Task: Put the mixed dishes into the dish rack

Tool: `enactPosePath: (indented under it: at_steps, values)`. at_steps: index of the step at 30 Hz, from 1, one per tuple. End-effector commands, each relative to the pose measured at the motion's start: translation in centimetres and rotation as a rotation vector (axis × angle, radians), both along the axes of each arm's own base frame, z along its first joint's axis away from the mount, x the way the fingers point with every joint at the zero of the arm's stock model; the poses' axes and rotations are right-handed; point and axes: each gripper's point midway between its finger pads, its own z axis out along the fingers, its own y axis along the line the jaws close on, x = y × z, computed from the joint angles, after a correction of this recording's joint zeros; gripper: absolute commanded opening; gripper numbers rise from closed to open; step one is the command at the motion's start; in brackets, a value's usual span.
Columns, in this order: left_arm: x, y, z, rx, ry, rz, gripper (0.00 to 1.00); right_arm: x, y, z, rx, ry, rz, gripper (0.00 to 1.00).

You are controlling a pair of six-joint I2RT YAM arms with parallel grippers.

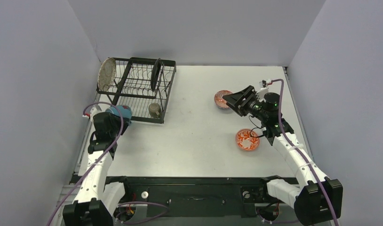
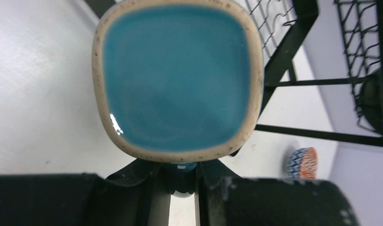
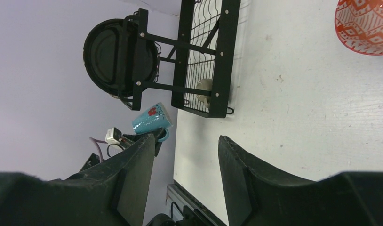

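While my left gripper [image 2: 182, 188] is clamped on the handle of the light-blue mug [image 1: 121, 112], held by the near-left corner of the dish rack [image 1: 142, 60], the grey oval plate [image 1: 106, 74] leans at the rack's left end. The black plate [image 1: 156, 74] stands in its slots and the olive cup [image 1: 155, 110] sits inside. Two patterned bowls rest on the table [image 1: 194, 127]: the far bowl [image 1: 221, 98] just beside my right gripper [image 1: 231, 99], jaws apart and empty, and the near bowl [image 1: 247, 139].

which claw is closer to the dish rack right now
Left. The left claw holds the light-blue mug right at the dish rack's near left corner. The right claw hangs open across the table, beside a patterned bowl.
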Motion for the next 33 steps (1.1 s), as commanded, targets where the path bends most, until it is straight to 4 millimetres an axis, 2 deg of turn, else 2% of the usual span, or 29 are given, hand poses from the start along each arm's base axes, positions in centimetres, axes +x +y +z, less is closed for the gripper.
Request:
enactPosePath:
  at_steps: [1,10,17,20,23,24,25,26,29,33]
  values:
    - [4.9,-0.3,6.4,-0.151,-0.331,-0.004,0.00,-0.2,-0.7,0.9,-0.001,-0.043,0.032,0.48]
    - [7.2,0.9,6.4,-0.184,-0.347,0.070,0.00,0.2,-1.1,0.9,0.003,-0.037,0.027,0.47]
    - [9.1,2.0,5.9,-0.051,-0.319,0.078,0.00,0.3,-1.4,1.0,0.005,-0.039,0.018,0.47]
    - [10.0,1.8,6.2,-0.002,-0.344,0.056,0.00,0.4,-1.5,0.7,0.003,-0.034,0.012,0.47]
    - [10.4,1.7,4.9,0.040,-0.329,0.044,0.00,0.5,-1.7,0.7,0.004,-0.034,0.007,0.47]
    - [10.6,1.7,5.0,0.051,-0.347,0.044,0.00,0.5,-1.7,0.8,0.004,-0.036,0.008,0.47]
    - [10.6,1.6,4.3,0.062,-0.335,0.039,0.00,0.5,-1.7,0.8,0.004,-0.037,0.008,0.47]
    - [10.8,1.7,4.4,0.069,-0.349,0.043,0.00,0.5,-1.8,0.8,0.004,-0.036,0.006,0.47]
    - [11.4,1.7,2.7,0.084,-0.321,0.034,0.00,0.5,-1.8,0.8,0.004,-0.037,0.008,0.47]
    - [11.8,1.6,2.0,0.104,-0.319,0.025,0.00,0.6,-1.8,0.5,0.005,-0.027,0.011,0.47]
